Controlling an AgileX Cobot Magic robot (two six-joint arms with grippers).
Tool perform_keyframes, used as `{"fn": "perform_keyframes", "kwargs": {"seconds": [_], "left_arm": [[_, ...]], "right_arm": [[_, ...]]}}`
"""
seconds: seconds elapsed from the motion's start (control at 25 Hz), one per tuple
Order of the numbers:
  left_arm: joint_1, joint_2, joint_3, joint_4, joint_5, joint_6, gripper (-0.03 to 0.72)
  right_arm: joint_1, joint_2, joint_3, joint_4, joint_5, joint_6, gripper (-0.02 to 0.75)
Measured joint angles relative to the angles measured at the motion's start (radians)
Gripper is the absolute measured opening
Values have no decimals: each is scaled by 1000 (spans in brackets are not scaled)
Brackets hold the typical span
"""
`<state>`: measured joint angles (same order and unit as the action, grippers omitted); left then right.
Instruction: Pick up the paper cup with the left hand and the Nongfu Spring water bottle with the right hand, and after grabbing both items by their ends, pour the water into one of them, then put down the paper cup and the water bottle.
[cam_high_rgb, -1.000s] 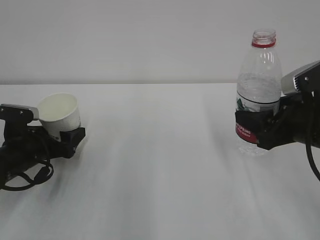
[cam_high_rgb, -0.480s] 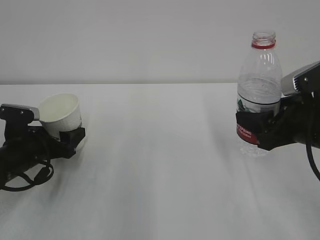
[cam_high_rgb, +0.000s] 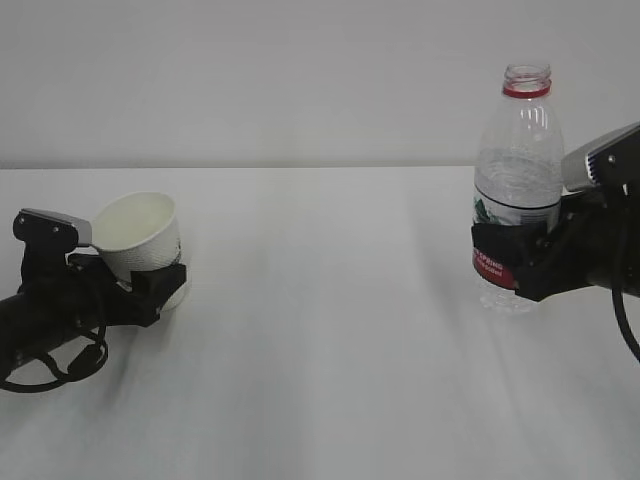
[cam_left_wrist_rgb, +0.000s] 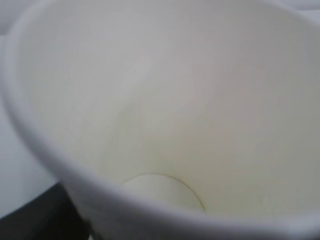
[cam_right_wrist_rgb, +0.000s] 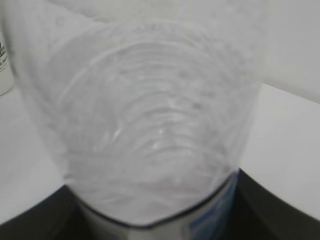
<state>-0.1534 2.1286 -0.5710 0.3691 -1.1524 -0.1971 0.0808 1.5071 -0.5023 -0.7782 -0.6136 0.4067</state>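
Left hand, low at the left edge of the white desk, clamped around the lower part of the paper cup; black jaws wrapping the cup's base, looping black cables trailing below the arm toward the desk edge, grey box module perched behind the cup. Cup tilted, its open mouth turned up and toward the left, rolled rim plainly visible, base close to the desk surface; contact with the desk impossible to judge. From the left wrist view, straight down into the cup: bare white inner wall and a round pale bottom disc, no liquid discernible inside.

Right hand, at the right edge of the desk, closed on the Nongfu Spring water bottle across its label band, red below and white-green above. Bottle upright, capless, red ring under the open neck, clear ribbed shoulder rising well above the jaws, base showing just under them, held above the desk. Light grey box module angled at the far right above the black arm. From the right wrist view, ribbed clear wall of the bottle filling the picture, dark jaws at both lower corners, blue-edged label below.

Cup and bottle well apart, bare desk between them, plain pale wall behind
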Motion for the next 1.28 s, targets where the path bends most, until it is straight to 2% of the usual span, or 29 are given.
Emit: {"fn": "perform_keyframes", "kwargs": {"seconds": [0.68,0.92,1.28], "left_arm": [[-2,-10,-1,276,-2,-50,570],[-28,-30,-2,303,-2,-54,564],[-126,-30,-2,314,-2,-54,561]], "right_arm": [[0,0,0,0,0,0,461],[0,0,0,0,0,0,461],[0,0,0,0,0,0,461]]}}
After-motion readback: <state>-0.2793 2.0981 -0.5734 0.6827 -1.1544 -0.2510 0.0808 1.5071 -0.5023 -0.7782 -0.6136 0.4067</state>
